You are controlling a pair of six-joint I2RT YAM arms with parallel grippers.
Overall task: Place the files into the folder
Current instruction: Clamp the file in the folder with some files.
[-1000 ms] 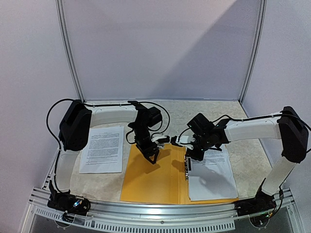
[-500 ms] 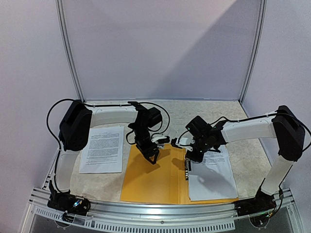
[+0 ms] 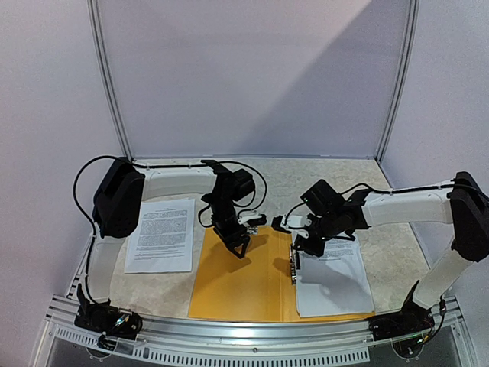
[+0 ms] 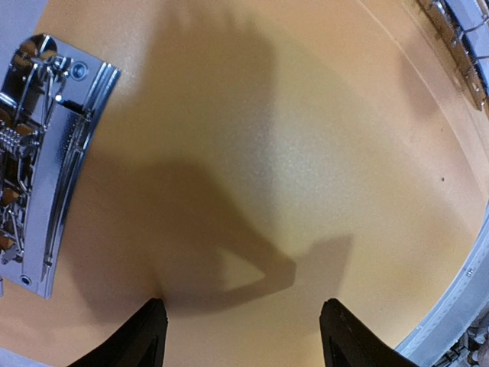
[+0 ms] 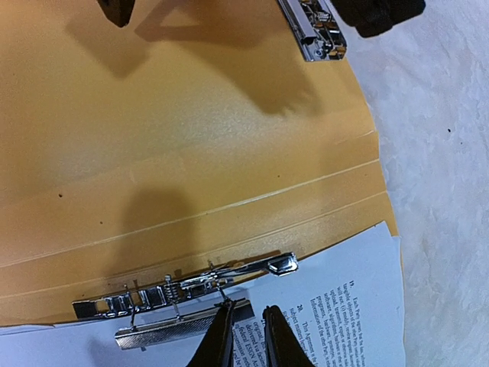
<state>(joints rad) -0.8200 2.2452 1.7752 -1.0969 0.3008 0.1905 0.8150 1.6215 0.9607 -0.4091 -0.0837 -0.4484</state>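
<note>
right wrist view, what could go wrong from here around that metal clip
The right gripper, nearly shut, sits at the metal clip on the filed sheet's edge; a slip could drag or crease it in the folder.
The loose sheet lies on the table left of the folder while the left gripper hangs open over the folder; clamping now might leave it out.

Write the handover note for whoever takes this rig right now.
Left gripper: jaws open, empty, over the bare left half of the open folder.
Right gripper: jaws nearly closed at the metal clip by the fold; whether they grip it is unclear.
One sheet lies on the folder's right half, edge at the clip; the other sheet lies on the table left of the folder.
Done: folder open, one sheet in.
Left: add the other sheet, close the folder.
</note>
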